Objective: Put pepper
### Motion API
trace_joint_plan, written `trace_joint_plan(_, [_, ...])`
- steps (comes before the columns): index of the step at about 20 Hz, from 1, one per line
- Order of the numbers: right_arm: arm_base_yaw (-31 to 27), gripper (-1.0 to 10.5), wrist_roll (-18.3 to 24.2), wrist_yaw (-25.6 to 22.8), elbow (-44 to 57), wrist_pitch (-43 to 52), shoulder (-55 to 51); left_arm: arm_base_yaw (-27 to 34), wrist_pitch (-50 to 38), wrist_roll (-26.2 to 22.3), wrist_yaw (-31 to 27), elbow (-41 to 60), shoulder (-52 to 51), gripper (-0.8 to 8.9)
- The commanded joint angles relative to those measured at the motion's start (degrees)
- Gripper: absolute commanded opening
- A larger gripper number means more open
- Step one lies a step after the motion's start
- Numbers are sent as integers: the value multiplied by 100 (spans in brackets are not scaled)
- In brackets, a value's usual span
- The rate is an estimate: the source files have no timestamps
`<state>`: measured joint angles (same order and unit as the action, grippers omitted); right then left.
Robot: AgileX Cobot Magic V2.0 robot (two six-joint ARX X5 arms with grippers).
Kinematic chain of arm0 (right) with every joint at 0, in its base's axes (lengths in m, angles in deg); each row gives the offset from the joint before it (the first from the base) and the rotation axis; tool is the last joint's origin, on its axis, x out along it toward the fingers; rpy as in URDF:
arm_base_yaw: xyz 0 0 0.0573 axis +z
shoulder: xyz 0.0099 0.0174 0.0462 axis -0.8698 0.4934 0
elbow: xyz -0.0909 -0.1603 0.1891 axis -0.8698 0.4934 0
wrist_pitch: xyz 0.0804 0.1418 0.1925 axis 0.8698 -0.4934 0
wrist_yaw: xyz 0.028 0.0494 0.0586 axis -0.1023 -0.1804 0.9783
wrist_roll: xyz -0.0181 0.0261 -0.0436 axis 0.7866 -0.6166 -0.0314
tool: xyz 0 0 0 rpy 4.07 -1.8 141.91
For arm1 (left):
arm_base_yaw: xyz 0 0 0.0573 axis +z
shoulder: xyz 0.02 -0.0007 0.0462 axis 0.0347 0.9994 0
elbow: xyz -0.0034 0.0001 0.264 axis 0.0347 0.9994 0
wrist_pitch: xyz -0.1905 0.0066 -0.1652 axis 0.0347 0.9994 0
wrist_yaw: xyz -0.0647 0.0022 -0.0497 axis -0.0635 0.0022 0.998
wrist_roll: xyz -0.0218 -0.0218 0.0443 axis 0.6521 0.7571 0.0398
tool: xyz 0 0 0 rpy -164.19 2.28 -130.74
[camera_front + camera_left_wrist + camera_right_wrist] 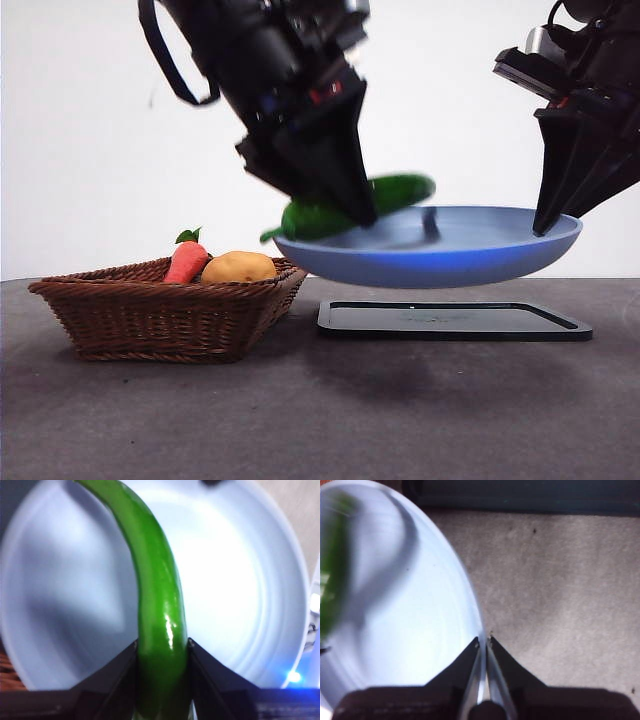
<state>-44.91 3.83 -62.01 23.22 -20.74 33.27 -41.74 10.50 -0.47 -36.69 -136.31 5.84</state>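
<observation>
The long glossy green pepper [400, 190] hangs over the blue plate [500, 262], gripped near its middle by my left gripper [355, 205]. From the left wrist the pepper [157, 610] runs out between the black jaws, with the plate [250, 580] filling the view beneath it. My right gripper [545, 225] is shut on the plate's right rim and holds the plate in the air above the black tray [450, 320]. The right wrist view shows its jaws pinching the rim [482, 645], and the pepper [332, 580] is a green blur at the plate's far side.
A wicker basket [150, 315] stands at the left with an orange-red carrot [186, 260] and a tan potato [238, 267] in it. The flat black tray lies on the dark table under the lifted plate.
</observation>
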Motion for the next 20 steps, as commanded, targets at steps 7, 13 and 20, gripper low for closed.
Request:
trace_joint_plan(7, [31,3,-57,37,-90,50,48,-133,-240,153,63,-90,225,207])
trace_joint_plan(13, [31,3,-55,31,-90,-33,50,-197,-225,470,79,-92,98,210])
trace_joint_plan(20, [20,3,-179,17,-90,-83,50,-195,-153,560,98,-92,-977,261])
